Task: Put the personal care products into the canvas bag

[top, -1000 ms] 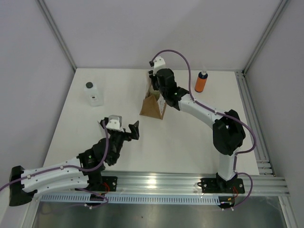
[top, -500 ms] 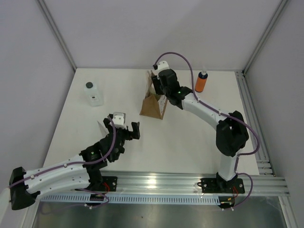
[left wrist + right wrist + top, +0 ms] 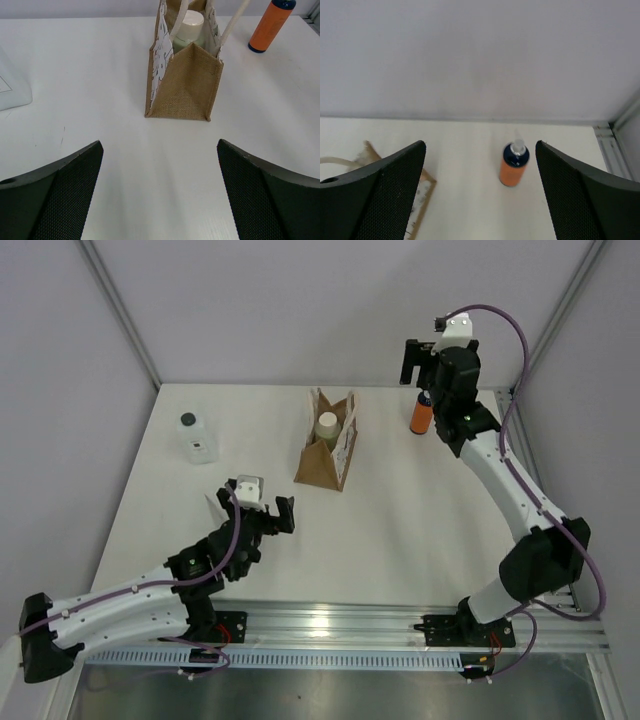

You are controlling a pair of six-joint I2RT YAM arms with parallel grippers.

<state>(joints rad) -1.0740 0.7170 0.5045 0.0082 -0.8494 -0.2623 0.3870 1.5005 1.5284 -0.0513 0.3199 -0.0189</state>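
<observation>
**Bag at centre, a bottle on either side**

On the table [image 3: 400, 530], the canvas bag [image 3: 322, 468] stands upright at upper centre of the top view, with the first bottle [image 3: 327, 425] inside it. The second bottle [image 3: 198, 438] stands well apart at upper left, and the third bottle [image 3: 422, 416] at upper right.

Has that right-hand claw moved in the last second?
Yes. The right gripper has left the canvas bag and swung rightward and farther back, now open near the orange bottle.

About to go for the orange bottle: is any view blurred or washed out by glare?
Right wrist: orange bottle slightly soft, no glare. Left wrist: canvas bag sharp, weave visible. Top external: even light, faint shadows, glare only on the metal rail.
</observation>
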